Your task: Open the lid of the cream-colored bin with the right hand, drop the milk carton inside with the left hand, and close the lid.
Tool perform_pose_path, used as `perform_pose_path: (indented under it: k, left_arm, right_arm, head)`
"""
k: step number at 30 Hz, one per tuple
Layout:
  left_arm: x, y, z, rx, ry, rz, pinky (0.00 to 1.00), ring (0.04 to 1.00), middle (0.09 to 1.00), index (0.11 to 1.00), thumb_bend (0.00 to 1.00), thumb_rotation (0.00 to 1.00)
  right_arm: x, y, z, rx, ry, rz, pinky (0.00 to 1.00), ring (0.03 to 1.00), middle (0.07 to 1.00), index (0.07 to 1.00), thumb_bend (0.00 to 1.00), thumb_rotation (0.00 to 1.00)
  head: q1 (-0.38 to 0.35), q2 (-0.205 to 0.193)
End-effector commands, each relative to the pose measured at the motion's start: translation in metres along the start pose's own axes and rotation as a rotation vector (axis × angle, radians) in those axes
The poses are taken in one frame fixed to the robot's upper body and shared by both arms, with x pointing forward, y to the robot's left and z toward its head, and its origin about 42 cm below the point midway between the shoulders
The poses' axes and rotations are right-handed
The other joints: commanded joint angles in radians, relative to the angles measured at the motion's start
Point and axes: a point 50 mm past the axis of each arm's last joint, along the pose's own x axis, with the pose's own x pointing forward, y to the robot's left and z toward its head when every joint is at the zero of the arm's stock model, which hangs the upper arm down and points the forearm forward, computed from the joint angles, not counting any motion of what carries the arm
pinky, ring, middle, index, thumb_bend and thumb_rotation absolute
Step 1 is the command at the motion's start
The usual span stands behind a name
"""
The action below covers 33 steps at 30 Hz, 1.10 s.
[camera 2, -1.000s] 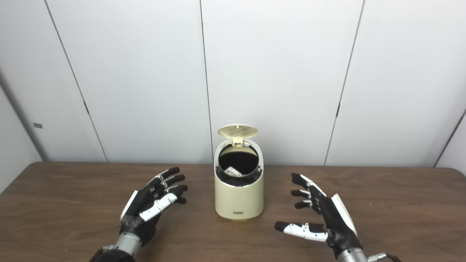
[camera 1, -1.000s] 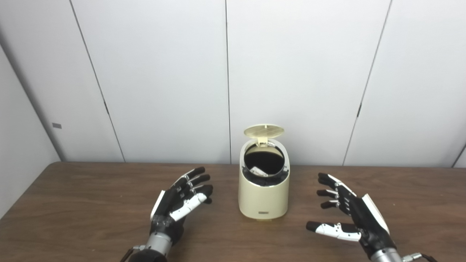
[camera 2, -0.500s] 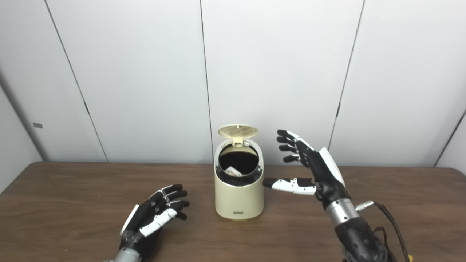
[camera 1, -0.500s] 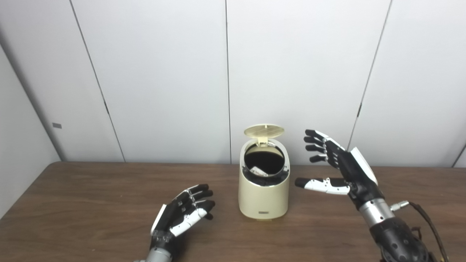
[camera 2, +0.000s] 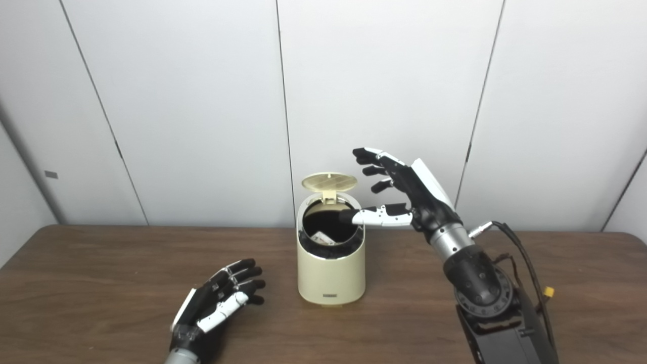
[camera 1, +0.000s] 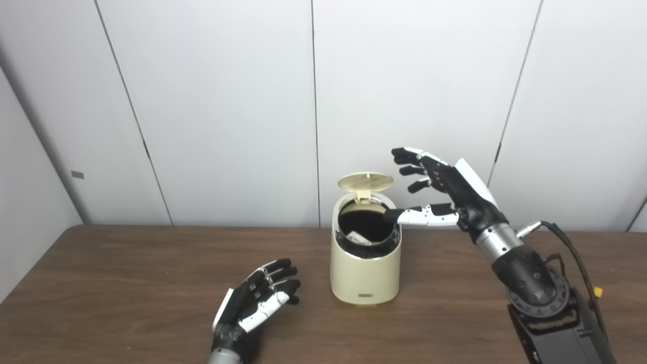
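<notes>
The cream-colored bin (camera 1: 365,275) stands mid-table with its round lid (camera 1: 365,182) tipped up at the back. The milk carton (camera 1: 358,236) lies inside the dark opening, partly visible. My right hand (camera 1: 445,189) is open and raised beside the lid, to its right, fingers spread above lid height and thumb reaching over the bin's rim. It touches nothing that I can see. My left hand (camera 1: 258,301) is open and empty, low over the table to the front left of the bin.
The brown wooden table (camera 1: 126,283) runs the full width, with its back edge against white wall panels (camera 1: 227,101). My right arm and its cable (camera 1: 566,247) stand over the table's right side.
My right hand rose from low over the table on the right to beside the open lid. My left hand drew back toward the near edge. The bin and lid have not moved.
</notes>
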Motion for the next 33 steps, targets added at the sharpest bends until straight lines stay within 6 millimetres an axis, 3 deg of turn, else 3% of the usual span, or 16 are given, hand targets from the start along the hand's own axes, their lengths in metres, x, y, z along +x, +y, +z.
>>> perform_pose_path:
  k: [1, 5, 11, 14, 22, 27, 33]
  left_arm:
    - [0.008, -0.003, 0.012, 0.030, -0.063, -0.014, 0.57, 0.684, 0.729, 0.749, 0.73, 0.19]
    - [0.008, -0.003, 0.011, 0.046, -0.062, -0.012, 0.57, 0.696, 0.726, 0.746, 0.72, 0.20]
    - [0.008, -0.004, 0.010, 0.047, -0.059, -0.016, 0.58, 0.692, 0.717, 0.744, 0.74, 0.21]
    - [0.009, -0.005, 0.009, 0.037, -0.060, -0.024, 0.59, 0.705, 0.727, 0.752, 0.73, 0.20]
    - [0.010, -0.007, 0.007, 0.035, -0.055, -0.021, 0.57, 0.694, 0.720, 0.753, 0.74, 0.20]
    - [0.011, -0.008, 0.007, 0.011, -0.063, -0.018, 0.56, 0.699, 0.719, 0.751, 0.76, 0.19]
    - [0.012, -0.008, 0.007, 0.013, -0.068, -0.012, 0.55, 0.695, 0.715, 0.756, 0.75, 0.18]
  right_arm:
    - [0.016, -0.021, 0.022, -0.072, -0.071, -0.032, 0.65, 0.797, 0.825, 0.834, 0.74, 0.44]
    - [0.022, -0.022, 0.030, -0.108, -0.072, -0.005, 0.67, 0.810, 0.829, 0.846, 0.74, 0.41]
    - [0.027, -0.022, 0.038, -0.215, -0.057, 0.062, 0.77, 0.874, 0.882, 0.879, 0.69, 0.42]
    - [0.030, -0.022, 0.040, -0.310, -0.078, 0.084, 0.81, 0.919, 0.885, 0.843, 0.73, 0.50]
    - [0.033, -0.019, 0.046, -0.344, -0.133, 0.120, 0.90, 0.982, 0.860, 0.796, 0.76, 0.48]
    - [0.031, -0.018, 0.050, -0.357, -0.170, 0.143, 0.92, 0.984, 0.849, 0.788, 0.76, 0.47]
    - [0.026, -0.018, 0.051, -0.366, -0.191, 0.144, 0.87, 0.963, 0.840, 0.787, 0.76, 0.50]
  head:
    - [0.001, 0.001]
    - [0.004, 0.000]
    - [0.007, 0.000]
    - [0.010, 0.000]
    - [0.018, 0.001]
    - [0.026, 0.004]
    - [0.028, 0.006]
